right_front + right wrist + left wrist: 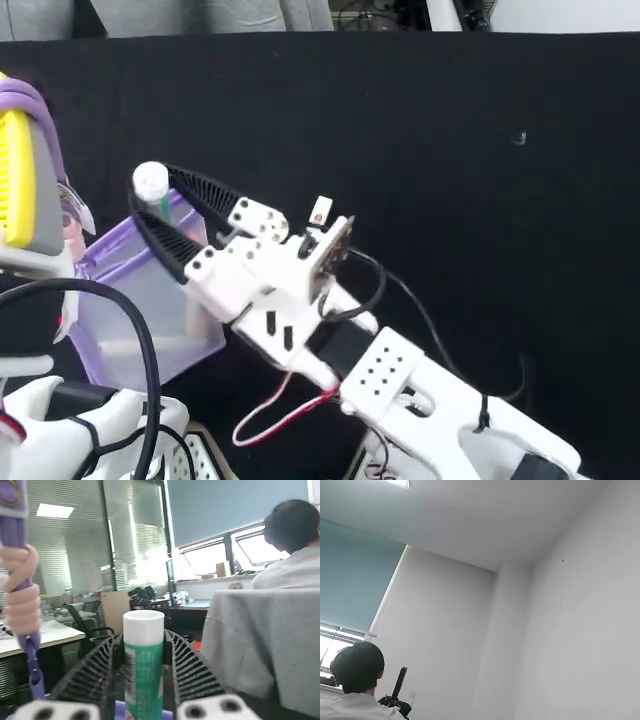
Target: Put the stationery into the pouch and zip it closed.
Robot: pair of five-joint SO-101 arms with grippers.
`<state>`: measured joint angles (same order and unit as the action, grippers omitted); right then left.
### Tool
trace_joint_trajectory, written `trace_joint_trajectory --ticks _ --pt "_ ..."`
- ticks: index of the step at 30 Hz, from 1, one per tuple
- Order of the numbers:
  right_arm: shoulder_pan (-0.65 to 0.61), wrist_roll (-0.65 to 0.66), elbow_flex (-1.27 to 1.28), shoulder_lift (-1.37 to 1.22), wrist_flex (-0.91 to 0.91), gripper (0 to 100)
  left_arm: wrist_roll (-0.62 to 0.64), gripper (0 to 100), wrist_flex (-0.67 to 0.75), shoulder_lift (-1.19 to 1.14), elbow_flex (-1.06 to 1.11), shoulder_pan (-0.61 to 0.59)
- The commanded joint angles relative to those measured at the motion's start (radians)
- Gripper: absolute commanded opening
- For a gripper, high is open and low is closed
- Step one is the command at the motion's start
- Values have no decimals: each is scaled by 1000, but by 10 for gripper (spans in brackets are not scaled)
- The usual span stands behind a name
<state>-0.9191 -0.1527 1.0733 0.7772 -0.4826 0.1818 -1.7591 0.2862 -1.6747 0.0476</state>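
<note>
White-capped green glue stick (152, 184) is upright, clamped in right gripper (151, 194) jaws, at open mouth of translucent purple plastic pouch (150, 300), left side of black table (450, 150). Risk: off-centre release, so stick catches pouch rim & tips out.

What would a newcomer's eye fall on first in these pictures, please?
First comes the glue stick, white cap up and green body below, clamped between the black ribbed fingers of the right gripper, left of the middle of the black table. Just beneath it stands the translucent purple pouch, open at the top, with the stick's lower end at that opening.
</note>
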Motion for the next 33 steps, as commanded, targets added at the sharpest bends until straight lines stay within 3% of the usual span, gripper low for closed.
trace_joint_trajectory --ticks 1,6,12,15,23,27,30,33 --pt "-37 -38 -30 -1 -17 12 6 29 -3 3 13 5" --pt "-91 -48 30 -1 40 44 5 29 -3 3 13 4" --pt "-167 -40 25 61 155 293 5 29 -3 3 13 1" --pt "-163 -40 27 136 190 339 5 29 -3 3 13 2" --pt "-17 86 24 394 350 339 5 29 -3 3 13 4" --pt "92 173 -19 455 566 339 5 29 -3 3 13 1" --pt "192 178 -53 447 778 339 5 29 -3 3 13 1" --pt "324 155 -41 418 862 339 6 29 -3 3 13 4"
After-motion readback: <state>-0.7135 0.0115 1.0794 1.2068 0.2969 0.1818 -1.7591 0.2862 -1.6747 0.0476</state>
